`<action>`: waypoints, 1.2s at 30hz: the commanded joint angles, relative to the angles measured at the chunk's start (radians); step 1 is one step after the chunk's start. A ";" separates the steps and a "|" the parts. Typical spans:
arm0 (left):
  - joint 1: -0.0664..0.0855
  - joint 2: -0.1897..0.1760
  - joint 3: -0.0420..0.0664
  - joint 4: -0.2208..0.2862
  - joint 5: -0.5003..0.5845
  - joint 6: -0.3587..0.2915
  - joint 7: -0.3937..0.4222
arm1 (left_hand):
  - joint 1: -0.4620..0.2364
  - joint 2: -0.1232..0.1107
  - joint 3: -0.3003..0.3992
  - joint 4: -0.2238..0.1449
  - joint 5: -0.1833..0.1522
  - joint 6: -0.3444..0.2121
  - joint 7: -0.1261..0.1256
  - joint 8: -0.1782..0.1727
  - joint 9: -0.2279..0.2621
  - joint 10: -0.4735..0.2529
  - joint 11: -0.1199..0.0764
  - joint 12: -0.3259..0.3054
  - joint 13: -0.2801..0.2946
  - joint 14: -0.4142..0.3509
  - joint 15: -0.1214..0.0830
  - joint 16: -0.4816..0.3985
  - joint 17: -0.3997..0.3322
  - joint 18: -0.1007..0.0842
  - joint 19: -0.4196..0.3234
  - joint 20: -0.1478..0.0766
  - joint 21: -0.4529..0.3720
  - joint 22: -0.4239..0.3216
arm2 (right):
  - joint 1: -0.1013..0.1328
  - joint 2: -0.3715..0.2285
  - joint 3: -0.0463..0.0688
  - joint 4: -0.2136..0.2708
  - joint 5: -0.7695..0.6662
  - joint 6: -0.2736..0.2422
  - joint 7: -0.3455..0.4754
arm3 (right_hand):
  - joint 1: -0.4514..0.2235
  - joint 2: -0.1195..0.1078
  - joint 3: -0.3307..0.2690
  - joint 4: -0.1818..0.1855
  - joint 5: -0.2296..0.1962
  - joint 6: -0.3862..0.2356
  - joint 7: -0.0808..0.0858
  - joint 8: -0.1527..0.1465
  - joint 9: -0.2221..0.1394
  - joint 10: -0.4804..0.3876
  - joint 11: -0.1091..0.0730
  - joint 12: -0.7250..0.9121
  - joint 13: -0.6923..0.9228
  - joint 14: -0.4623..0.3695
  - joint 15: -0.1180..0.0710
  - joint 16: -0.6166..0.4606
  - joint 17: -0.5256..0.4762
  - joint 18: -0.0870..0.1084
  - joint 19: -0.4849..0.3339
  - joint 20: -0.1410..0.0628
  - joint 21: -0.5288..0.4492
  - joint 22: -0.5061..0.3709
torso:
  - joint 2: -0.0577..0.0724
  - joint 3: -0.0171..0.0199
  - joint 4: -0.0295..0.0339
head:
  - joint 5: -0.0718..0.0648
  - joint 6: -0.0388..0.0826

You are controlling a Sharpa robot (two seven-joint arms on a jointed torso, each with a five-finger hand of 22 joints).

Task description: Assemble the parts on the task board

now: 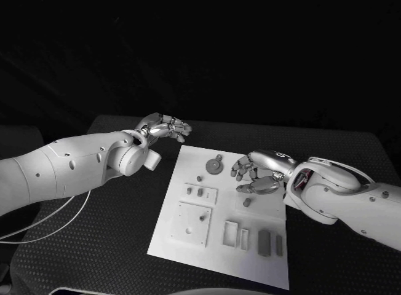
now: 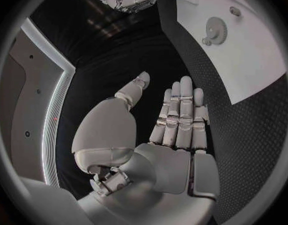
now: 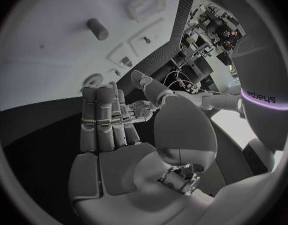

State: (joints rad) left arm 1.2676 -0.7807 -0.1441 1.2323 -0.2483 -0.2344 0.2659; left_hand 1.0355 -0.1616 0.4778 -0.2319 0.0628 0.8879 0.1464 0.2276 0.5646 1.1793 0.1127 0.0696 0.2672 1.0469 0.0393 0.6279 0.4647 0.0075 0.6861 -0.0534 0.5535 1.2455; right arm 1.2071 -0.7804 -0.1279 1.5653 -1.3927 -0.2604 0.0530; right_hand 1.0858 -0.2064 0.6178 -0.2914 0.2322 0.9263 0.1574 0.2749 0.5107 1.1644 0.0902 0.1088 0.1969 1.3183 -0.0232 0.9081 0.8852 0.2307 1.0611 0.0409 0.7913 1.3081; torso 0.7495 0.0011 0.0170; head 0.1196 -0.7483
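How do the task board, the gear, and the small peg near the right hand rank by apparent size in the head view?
Largest to smallest, as they look in the head view:
1. task board
2. gear
3. peg

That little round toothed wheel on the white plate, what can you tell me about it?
The gear is a small grey disc with fine teeth round its rim and a raised hub in the middle; it looks like moulded plastic. It lies flat near the far edge of the task board, and a small round knob sits close beside it. Nothing holds it: the right hand hovers next to it with fingers apart, not touching, and the left hand is off the board, beyond its far left corner.
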 commanded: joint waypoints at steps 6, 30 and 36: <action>0.001 -0.002 0.001 -0.001 0.004 0.016 0.013 | 0.001 0.006 -0.001 0.004 0.002 -0.002 0.001 0.004 -0.001 -0.001 0.006 -0.001 -0.001 0.003 0.005 -0.006 0.002 -0.008 0.007 0.000 -0.004 0.002 | -0.003 -0.012 -0.017 -0.012 -0.147 0.116 -0.047 | -0.023 -0.011 -0.028 0.000 -0.011 0.001 -0.007 -0.004 -0.002 -0.006 0.005 -0.002 -0.006 -0.002 0.004 0.021 0.003 0.031 -0.005 -0.008 0.018 0.024 | 0.002 0.0029 -0.0022 | -0.008 0.004; 0.001 -0.003 0.000 -0.002 0.004 0.022 0.013 | 0.001 0.007 -0.001 0.005 0.001 -0.002 0.001 0.004 -0.002 0.000 0.006 -0.001 -0.002 0.003 0.005 -0.007 0.004 -0.008 0.007 0.001 -0.005 0.002 | -0.041 0.011 -0.046 -0.038 -0.262 0.076 -0.059 | 0.024 -0.011 -0.005 0.003 -0.168 0.015 -0.018 0.007 0.001 0.013 -0.001 0.012 -0.009 -0.028 -0.001 0.051 -0.014 0.031 -0.024 -0.007 0.029 0.017 | 0.002 0.0005 0.0023 | -0.017 -0.003; 0.001 -0.003 0.000 -0.003 0.004 0.025 0.012 | 0.001 0.008 -0.001 0.005 0.001 -0.002 0.001 0.004 -0.002 0.000 0.006 -0.001 -0.002 0.004 0.005 -0.008 0.004 -0.008 0.007 0.001 -0.005 0.003 | -0.042 0.015 -0.046 -0.036 -0.262 0.057 -0.057 | 0.018 -0.003 0.056 0.005 -0.180 0.044 -0.018 0.017 -0.001 0.053 -0.016 0.038 0.003 -0.018 -0.016 0.061 -0.028 0.031 -0.012 -0.008 0.039 0.016 | 0.001 -0.0001 0.0015 | -0.015 -0.007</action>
State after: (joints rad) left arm 1.2674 -0.7843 -0.1446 1.2283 -0.2483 -0.2255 0.2672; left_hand 1.0355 -0.1617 0.4779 -0.2319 0.0628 0.8878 0.1464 0.2276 0.5639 1.1793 0.1127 0.0696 0.2664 1.0469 0.0393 0.6239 0.4678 0.0075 0.6861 -0.0534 0.5535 1.2470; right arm 1.1665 -0.7670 -0.1743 1.5275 -1.6357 -0.1825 -0.0096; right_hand 1.1060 -0.2130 0.6727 -0.2865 0.0572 0.9656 0.1395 0.2888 0.5108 1.2122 0.0714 0.1431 0.1992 1.3005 -0.0342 0.9670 0.8578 0.2234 1.0435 0.0335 0.8263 1.3101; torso 0.7514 0.0015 0.0186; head 0.1034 -0.7534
